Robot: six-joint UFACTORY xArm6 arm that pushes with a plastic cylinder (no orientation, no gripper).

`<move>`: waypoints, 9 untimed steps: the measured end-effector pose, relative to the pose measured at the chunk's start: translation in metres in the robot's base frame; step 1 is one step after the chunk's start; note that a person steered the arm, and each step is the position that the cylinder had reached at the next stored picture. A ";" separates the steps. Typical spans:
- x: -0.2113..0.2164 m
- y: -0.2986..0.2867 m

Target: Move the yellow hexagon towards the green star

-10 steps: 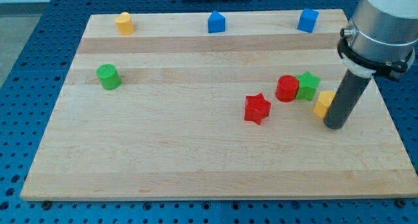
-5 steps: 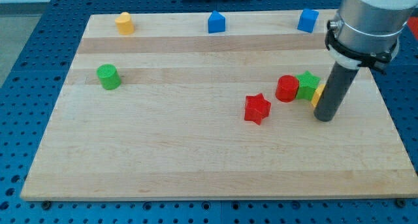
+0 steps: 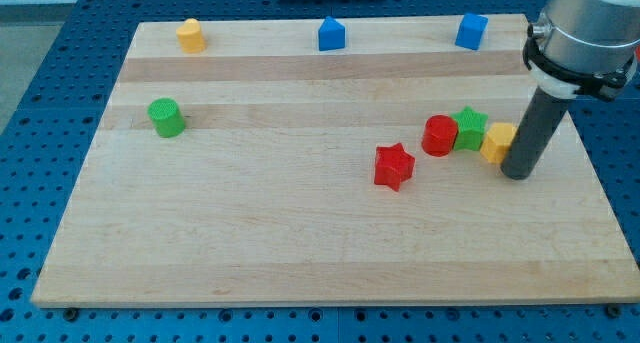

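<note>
1. A green cylinder [image 3: 165,117] stands alone at the left of the wooden table [image 3: 250,233], well apart from everything else
2. A yellow cylinder [image 3: 190,34] sits near the table's upper left edge
3. A blue block with a peaked top [image 3: 331,33] stands at the upper middle edge
4. A red star [image 3: 394,166] lies right of centre, below and to the left of the cluster
5. A red cylinder [image 3: 439,135] touches the left side of the green star [image 3: 470,129]
6. The yellow hexagon [image 3: 497,141] sits just beside the green star's right side, apparently touching it, so the three form a row
7. A blue cube [image 3: 471,31] rests at the upper right edge
8. My tip [image 3: 518,173] is down on the table at the right, just beside the yellow hexagon's right side and a little lower in the frame; the rod has no jaws, so there is nothing spread or pinching
</note>
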State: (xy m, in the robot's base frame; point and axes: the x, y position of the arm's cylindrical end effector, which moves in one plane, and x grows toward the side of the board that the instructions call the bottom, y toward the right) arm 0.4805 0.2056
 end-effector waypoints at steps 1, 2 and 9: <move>-0.001 -0.001; -0.009 -0.001; -0.041 -0.022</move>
